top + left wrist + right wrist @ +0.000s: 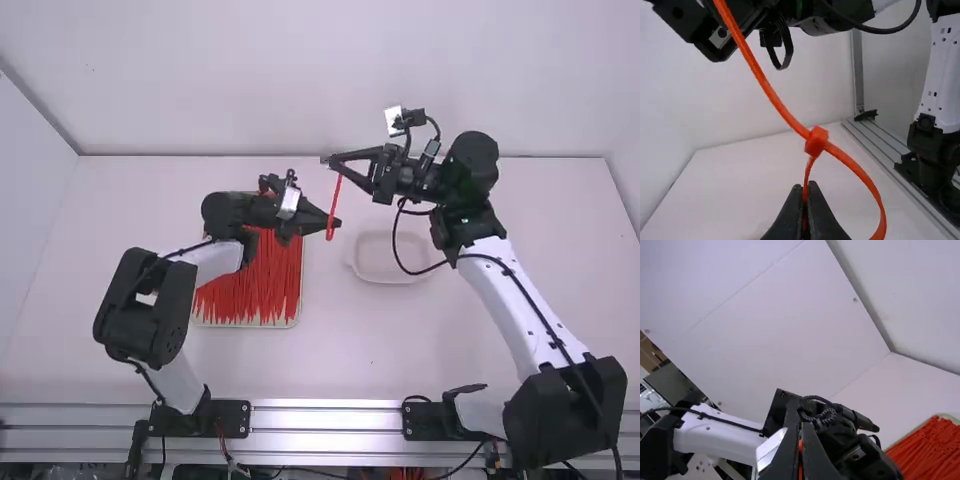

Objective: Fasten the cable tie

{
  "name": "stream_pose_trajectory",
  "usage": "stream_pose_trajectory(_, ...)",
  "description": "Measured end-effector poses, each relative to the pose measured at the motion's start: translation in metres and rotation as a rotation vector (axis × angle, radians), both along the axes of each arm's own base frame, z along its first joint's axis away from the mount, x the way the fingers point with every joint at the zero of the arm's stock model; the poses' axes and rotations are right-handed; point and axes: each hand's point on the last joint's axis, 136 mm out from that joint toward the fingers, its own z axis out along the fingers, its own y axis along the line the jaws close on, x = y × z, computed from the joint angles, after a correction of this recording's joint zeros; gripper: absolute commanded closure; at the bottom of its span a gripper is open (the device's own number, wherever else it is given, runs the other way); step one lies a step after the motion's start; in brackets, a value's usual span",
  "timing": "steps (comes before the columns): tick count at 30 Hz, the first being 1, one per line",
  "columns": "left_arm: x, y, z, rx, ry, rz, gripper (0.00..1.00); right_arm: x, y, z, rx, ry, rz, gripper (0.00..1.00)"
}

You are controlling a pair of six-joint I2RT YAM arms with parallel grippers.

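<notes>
A: Start at the left. What's on your bench (110, 200)?

B: You've got a pile of red ties (255, 285) fanned out on a mat (292, 318), left of the middle. The left arm passes over the pile.

A: And your left gripper (334, 222)?

B: It's just right of the pile, raised off the bench. In its wrist view the jaws are pinched tight on the cable tie (816, 141), gripping the strap just below the head.

A: Where's the cable tie?

B: It's in the air between your two grippers, near the middle of the bench and clear of it. The strap goes through the head and climbs to the right gripper (330, 165). A loop curves out and down from the head on the other side.

A: Right gripper's state?

B: It sits above and just behind the left one, pointing left. Its jaws are closed narrow on the strap, and you can see a sliver of orange between them in the right wrist view.

A: Anything further right?

B: A shallow pale bowl (362, 268) on the bench just left of the right arm's forearm, well apart from the tie.
</notes>
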Motion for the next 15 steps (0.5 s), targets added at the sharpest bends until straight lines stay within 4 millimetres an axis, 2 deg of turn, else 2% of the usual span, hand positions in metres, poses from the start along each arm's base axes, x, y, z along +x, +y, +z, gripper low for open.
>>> stream_pose_trajectory(15,0.004,0.000,0.005,-0.041,0.016,0.056,0.98,0.010,-0.017,0.004,0.040,0.071,-0.031,1.00)
